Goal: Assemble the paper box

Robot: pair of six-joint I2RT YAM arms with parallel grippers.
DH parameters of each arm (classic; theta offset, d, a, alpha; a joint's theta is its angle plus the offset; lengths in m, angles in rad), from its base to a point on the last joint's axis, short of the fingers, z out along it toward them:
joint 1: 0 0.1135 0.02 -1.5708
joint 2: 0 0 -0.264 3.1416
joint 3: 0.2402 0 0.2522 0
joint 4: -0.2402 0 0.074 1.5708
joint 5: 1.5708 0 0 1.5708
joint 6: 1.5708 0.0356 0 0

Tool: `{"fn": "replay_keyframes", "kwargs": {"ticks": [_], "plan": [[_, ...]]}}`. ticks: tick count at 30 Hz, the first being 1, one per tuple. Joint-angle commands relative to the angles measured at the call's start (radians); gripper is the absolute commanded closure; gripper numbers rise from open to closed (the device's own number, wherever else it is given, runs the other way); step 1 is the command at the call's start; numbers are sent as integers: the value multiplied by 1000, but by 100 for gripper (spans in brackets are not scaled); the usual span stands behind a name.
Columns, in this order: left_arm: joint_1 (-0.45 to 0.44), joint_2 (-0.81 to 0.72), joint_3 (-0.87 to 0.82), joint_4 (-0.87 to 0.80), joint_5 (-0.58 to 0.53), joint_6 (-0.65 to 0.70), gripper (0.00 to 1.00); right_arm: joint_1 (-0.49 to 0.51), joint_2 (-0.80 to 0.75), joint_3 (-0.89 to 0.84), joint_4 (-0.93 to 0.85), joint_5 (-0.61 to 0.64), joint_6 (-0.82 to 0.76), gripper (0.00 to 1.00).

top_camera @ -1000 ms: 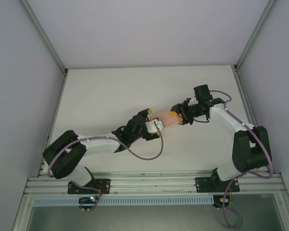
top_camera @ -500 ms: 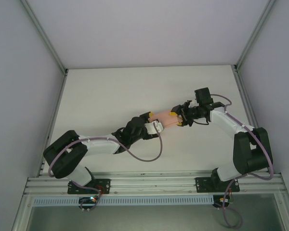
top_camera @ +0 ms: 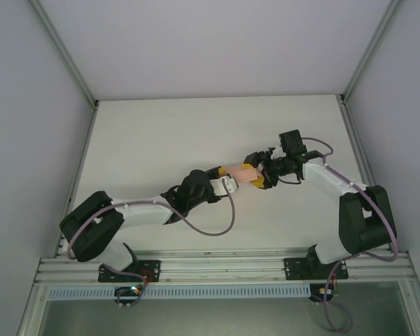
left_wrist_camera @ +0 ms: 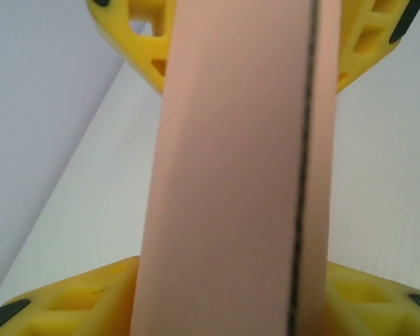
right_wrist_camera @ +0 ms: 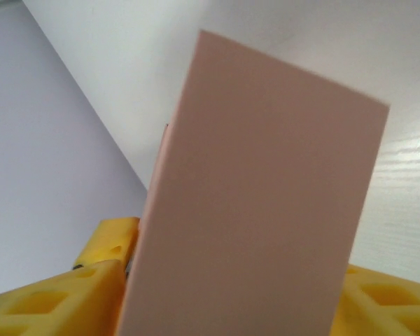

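The salmon-pink paper box (top_camera: 239,172) hangs well above the white table (top_camera: 161,133), bridged between both grippers at the middle. My left gripper (top_camera: 228,180) comes from the lower left; in the left wrist view its yellow fingers (left_wrist_camera: 70,301) press both sides of the paper box (left_wrist_camera: 238,175), which shows a dark seam line. My right gripper (top_camera: 253,175) faces it from the right. In the right wrist view the paper box (right_wrist_camera: 266,196) stands between the fingers (right_wrist_camera: 56,297) of my right gripper (right_wrist_camera: 238,308), with a thin dark gap at the left finger.
Grey walls and aluminium frame posts (top_camera: 63,56) bound the table on three sides. A rail (top_camera: 224,266) carrying both arm bases runs along the near edge. A purple cable (top_camera: 217,227) loops beside the left arm.
The left gripper has closed from wide open onto the box's near end. The right gripper's jaws have widened. Both grippers and the box stayed nearly in place.
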Motion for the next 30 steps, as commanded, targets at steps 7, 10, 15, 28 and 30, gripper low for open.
{"fn": "replay_keyframes", "kwargs": {"ticks": [7,10,15,28,30], "plan": [[99,-123,131,-449,266,-88,54,14,-297,49,-85,576,-459,0],[132,-133,163,-584,325,-113,57,16,-414,-29,39,608,-713,0],[166,-95,230,-837,405,-96,55,19,-555,-169,216,391,-952,0],[187,17,257,-864,389,-107,53,264,-269,-65,0,507,-1208,5],[194,31,260,-866,403,-117,53,268,-256,-77,9,497,-1209,6]]}}
